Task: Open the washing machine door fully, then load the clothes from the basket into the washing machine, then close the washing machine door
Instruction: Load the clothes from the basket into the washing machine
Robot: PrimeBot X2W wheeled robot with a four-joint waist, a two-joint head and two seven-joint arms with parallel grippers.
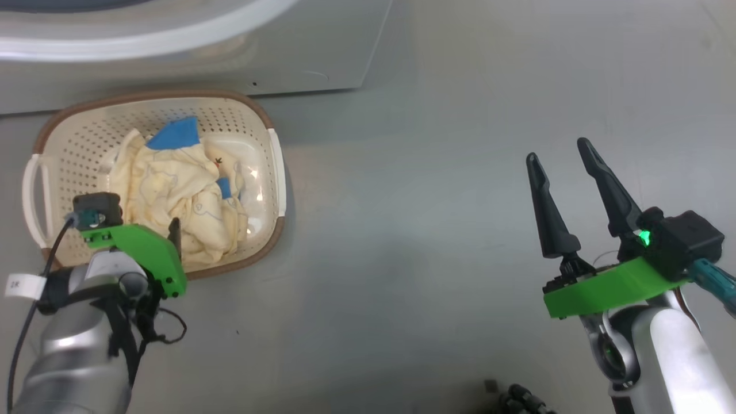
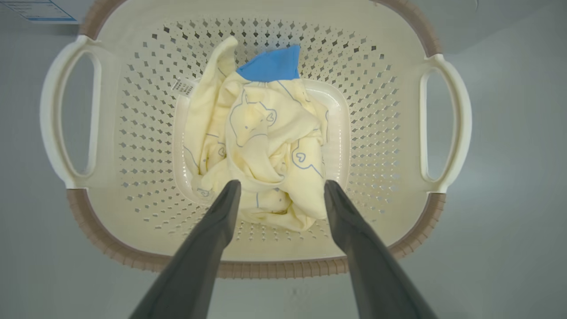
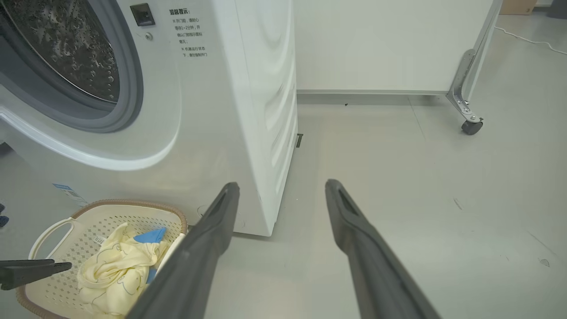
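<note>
Holds left gripper (image 2: 281, 186) spread over clothes (image 2: 261, 146) in basket (image 2: 266, 268) before washer (image 3: 212, 110), right gripper (image 3: 282, 186) spread over floor (image 3: 398, 199), with "温馨提示" notice (image 3: 179, 12) legible beside drum (image 3: 66, 44), blue sticker (image 3: 66, 191) low down unreadable

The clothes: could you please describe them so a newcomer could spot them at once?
Find the white washing machine; on the floor before it stands a cream perforated basket with a brown rim. The clothes are the crumpled heap inside: pale yellow cloth with thin blue drawings and blue patches.
</note>
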